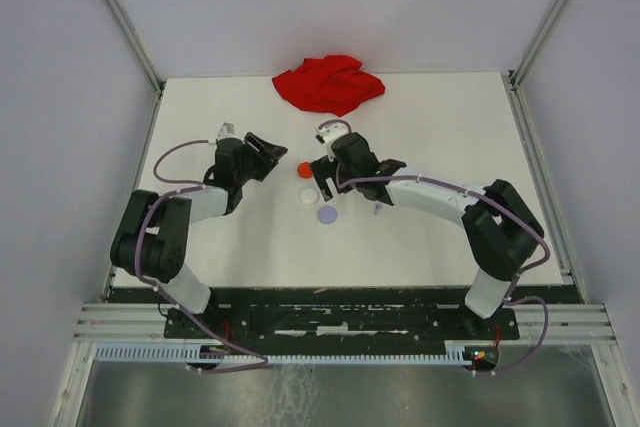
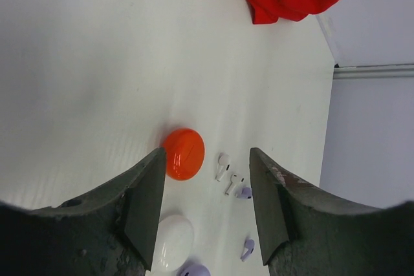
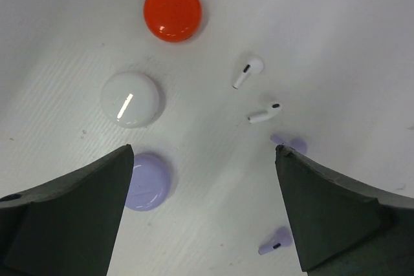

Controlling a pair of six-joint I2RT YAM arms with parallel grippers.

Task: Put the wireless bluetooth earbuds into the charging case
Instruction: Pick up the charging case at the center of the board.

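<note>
Three round closed cases lie in a row mid-table: orange (image 1: 304,169), white (image 1: 308,195) and lavender (image 1: 327,214). In the right wrist view the orange case (image 3: 172,11), white case (image 3: 129,99) and lavender case (image 3: 147,181) lie left of two white earbuds (image 3: 248,71) (image 3: 264,113) and two lavender earbuds (image 3: 289,143) (image 3: 276,240). Red earbuds are not in view. My right gripper (image 3: 204,205) is open and empty above them. My left gripper (image 2: 207,211) is open and empty, with the orange case (image 2: 184,153) and white earbuds (image 2: 222,166) ahead of it.
A crumpled red cloth (image 1: 328,83) lies at the far edge of the white table (image 1: 450,137). The two grippers (image 1: 272,150) (image 1: 322,179) sit close together on either side of the orange case. Grey walls enclose the table.
</note>
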